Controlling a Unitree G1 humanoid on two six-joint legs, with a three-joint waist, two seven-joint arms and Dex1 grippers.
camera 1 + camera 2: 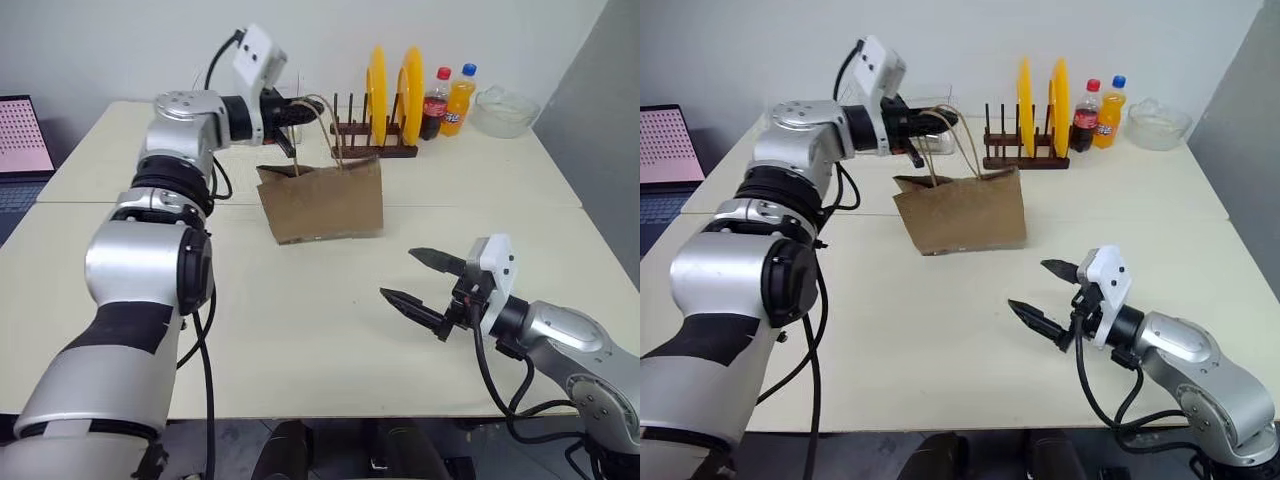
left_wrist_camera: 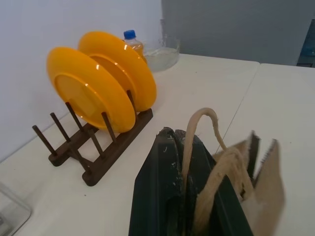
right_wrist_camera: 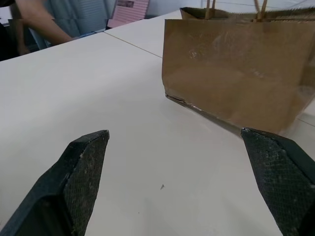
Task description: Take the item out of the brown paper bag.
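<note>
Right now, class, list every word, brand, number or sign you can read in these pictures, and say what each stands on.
None can be read.
Red label on the dark cola bottle: too small to read.
Orange soda bottle with blue cap: label too small.
Pink laptop screen: a grid of dots, no legible text.
Brown paper bag: no print shows.

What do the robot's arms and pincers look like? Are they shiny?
Yes, mostly. Both arms are made of rounded, shiny silver shells with black bands at the joints, and thin black cables loop along the outside of them. Near each wrist sits a boxy white block. The left pincer and the right pincer each have two black pointed fingers with a finely dotted, grippy inner face.
</note>
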